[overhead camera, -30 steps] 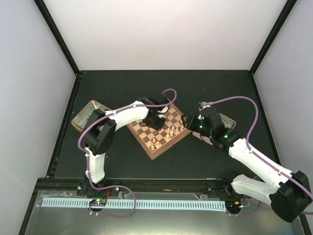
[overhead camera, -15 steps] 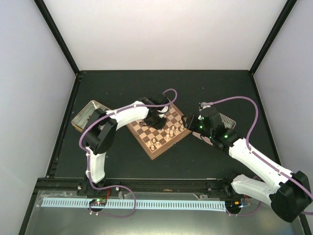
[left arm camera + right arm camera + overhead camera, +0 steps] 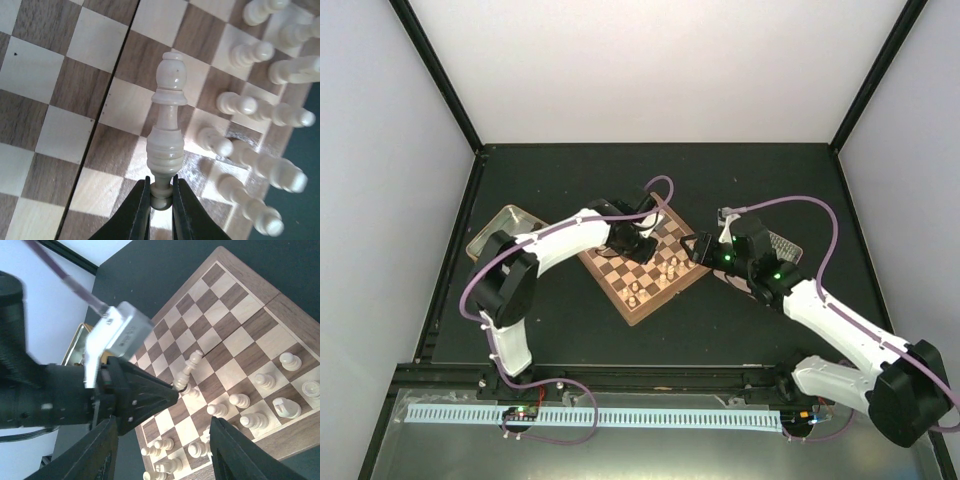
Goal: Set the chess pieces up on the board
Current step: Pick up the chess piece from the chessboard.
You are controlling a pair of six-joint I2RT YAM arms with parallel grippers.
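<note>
- Chess pieces (image 3: 239,104) in cream wood are standing in a cluster along the near-right edge of the board (image 3: 616,268), which is lying cornerwise in the middle of the black table (image 3: 570,180).
- Left gripper (image 3: 161,192) is clamping the foot of one tall cream piece, seemingly a bishop (image 3: 167,125), with its black fingers (image 3: 137,212) pressing in from both sides.
- That bishop is hanging over the board's middle squares, just beside the fold line (image 3: 112,107) and left of the standing group. Whether it is touching the wood cannot be told.
- Right gripper (image 3: 161,440) is waiting off the board's right corner, jaws spread wide with nothing between them.
- By the look of it, the job is running partway. A good share of the cream set is standing in place, but gaps are showing among them and one piece is in the gripper, not yet set down.
- Squares on the far-left half are lying bare, and no dark pieces are showing on the board.
- One metal tin (image 3: 488,238) is sitting on the table to the left of the board, partly under the left arm.
</note>
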